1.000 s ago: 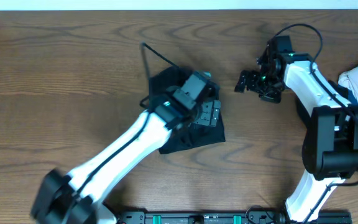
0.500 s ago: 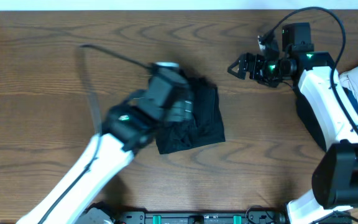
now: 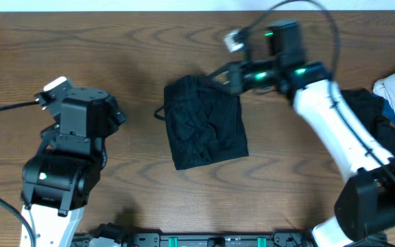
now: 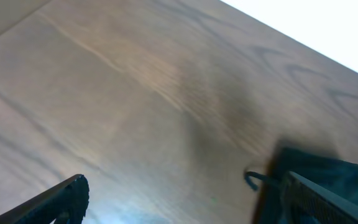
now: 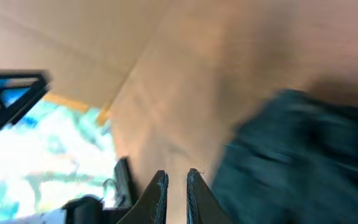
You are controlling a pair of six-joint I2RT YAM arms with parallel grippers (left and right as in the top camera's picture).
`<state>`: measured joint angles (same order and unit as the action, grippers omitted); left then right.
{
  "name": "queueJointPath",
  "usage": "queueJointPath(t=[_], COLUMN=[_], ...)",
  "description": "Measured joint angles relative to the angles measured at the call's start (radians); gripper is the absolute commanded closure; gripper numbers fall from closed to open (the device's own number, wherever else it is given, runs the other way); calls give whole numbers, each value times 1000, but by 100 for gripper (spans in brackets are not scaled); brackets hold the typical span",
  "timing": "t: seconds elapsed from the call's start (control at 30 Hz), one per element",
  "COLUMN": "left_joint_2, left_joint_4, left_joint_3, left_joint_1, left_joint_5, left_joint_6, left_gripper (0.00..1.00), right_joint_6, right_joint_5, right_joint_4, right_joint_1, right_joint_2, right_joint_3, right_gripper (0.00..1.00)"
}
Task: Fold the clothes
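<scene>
Folded garment (image 3: 206,130) to be smoothed.
The right tool (image 5: 177,186), pressed together and empty, is best drawn flat over it; the left tool (image 4: 188,196) is spread.

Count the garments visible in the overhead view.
3: a folded black garment at centre, a dark garment partly under the right arm, a whitish garment with pink at the right edge. More may be hidden there.

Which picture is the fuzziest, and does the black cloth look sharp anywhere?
Right wrist view: fuzziest, the black cloth smeared, the lower left washed out by bright light. Overhead view: sharp, the cloth's wrinkles plain. Left wrist view: a bit soft, with a shadow on the table.
</scene>
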<state>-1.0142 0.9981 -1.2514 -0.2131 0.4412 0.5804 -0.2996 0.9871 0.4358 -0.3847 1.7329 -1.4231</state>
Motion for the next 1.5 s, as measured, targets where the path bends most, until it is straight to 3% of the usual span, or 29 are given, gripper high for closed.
queueJointPath(t=[0.23,0.4,0.9,1.5], left_joint_2=[-4,-5,-8,-58], left_joint_4=[40,48,61,65], left_joint_3=[0,0,0,0], left_joint_1=[16,16,16,16], left_joint_5=[5,5,7,7], left_joint_6=[0,0,0,0], left_gripper=[2,2,2,2], right_joint_6=[-57,-87,-100,-55], right_joint_5=[-21,-25,127,22], right_joint_4=[-78,-105,-86,77], right_joint_1=[-225,-269,-92,-46], right_joint_2=[74,216,505,478], right_joint_3=[-1,-1,-35,-69], right_gripper=[90,88,81,83])
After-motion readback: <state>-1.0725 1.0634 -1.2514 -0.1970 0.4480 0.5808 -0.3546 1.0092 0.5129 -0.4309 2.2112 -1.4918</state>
